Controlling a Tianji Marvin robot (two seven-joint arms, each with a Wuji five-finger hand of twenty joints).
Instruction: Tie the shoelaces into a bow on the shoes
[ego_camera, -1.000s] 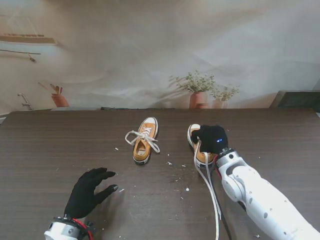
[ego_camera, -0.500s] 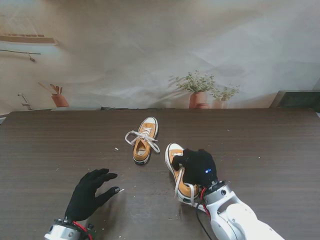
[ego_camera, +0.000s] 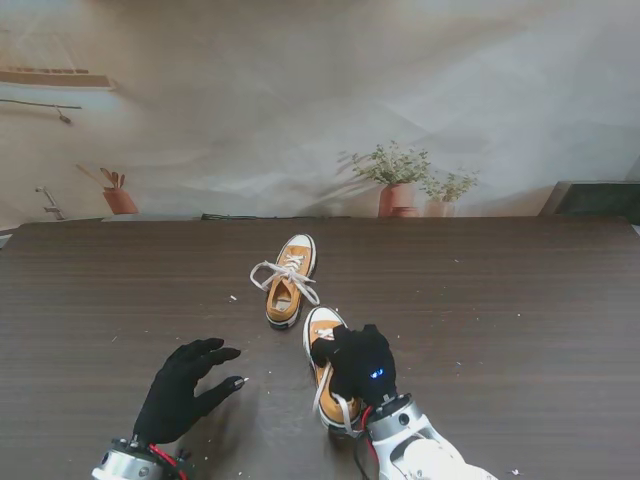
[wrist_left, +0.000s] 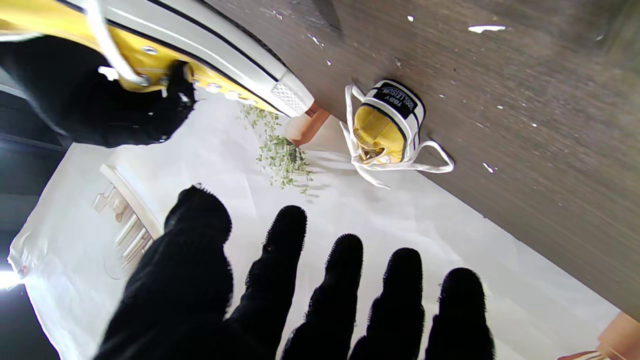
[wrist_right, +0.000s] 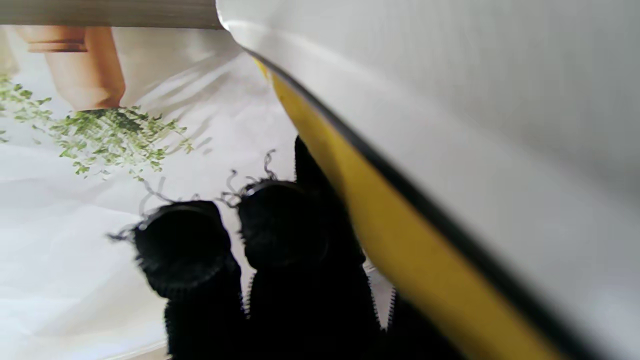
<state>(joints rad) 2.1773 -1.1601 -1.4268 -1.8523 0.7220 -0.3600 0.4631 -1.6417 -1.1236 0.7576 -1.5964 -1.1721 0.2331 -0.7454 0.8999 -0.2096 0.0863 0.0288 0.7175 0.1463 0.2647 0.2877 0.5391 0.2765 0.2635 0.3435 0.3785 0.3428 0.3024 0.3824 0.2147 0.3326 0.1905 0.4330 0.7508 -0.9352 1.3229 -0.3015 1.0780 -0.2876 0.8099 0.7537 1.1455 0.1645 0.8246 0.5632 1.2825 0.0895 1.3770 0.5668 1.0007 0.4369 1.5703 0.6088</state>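
Two yellow canvas shoes with white soles and white laces are in view, one on the dark wooden table and one held above it. The farther shoe (ego_camera: 290, 281) (wrist_left: 387, 127) rests mid-table with its laces in loose loops. The nearer shoe (ego_camera: 324, 368) (wrist_left: 200, 55) (wrist_right: 450, 200) is gripped across its top by my right hand (ego_camera: 357, 362), black-gloved; a white lace hangs beside the fingers. My left hand (ego_camera: 185, 388) (wrist_left: 300, 290) hovers open to the left, fingers spread, touching nothing.
Small white crumbs (ego_camera: 232, 298) are scattered over the table (ego_camera: 120, 290). A printed backdrop with potted plants (ego_camera: 398, 180) stands along the far edge. A dark box (ego_camera: 598, 198) sits at the back right.
My right hand has carried the gripped shoe from the right of the table toward me and to the left, close to the other shoe's heel. The left hand barely shifted.
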